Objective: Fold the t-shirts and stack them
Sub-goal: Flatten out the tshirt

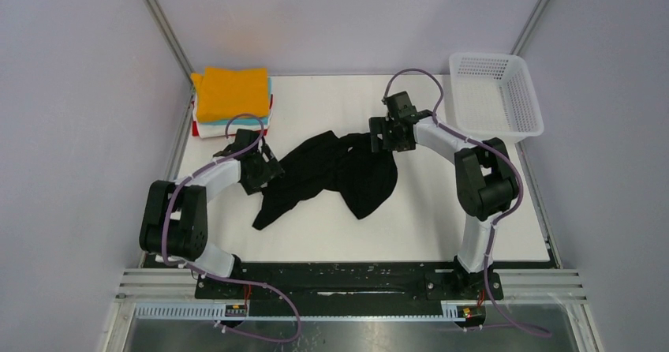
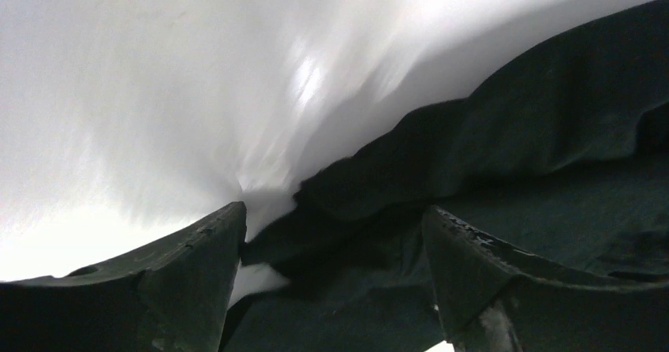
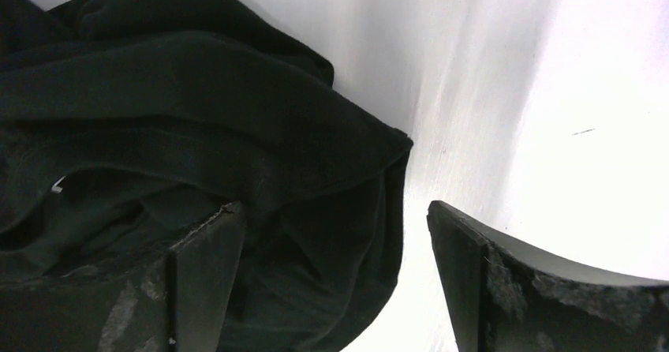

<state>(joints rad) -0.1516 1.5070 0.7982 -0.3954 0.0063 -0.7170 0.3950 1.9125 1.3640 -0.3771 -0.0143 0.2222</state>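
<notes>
Across the white table (image 1: 442,226) in front of me, the large black t-shirt (image 1: 331,174) lies crumpled in the middle, spread in loose folds between my two arms, with one narrow part trailing toward the near left. At the far right corner sits the white mesh basket (image 1: 522,99), well apart from the cloth. At the far left corner is the stack of folded t-shirts (image 1: 207,128), with the orange t-shirt (image 1: 233,90) on top and teal, white and red edges showing beneath it. My left gripper (image 1: 268,170) is low at the black shirt's left edge, near the stack. Its fingers (image 2: 189,281) stand apart, and between them I see the dark hem meeting bare table, with nothing clamped. My right gripper (image 1: 384,139) is at the shirt's far right edge. Its fingers (image 3: 473,281) are also spread wide, one over the dark folds and the other over bare white surface. A corner of the cloth lies between them, ungripped.
</notes>
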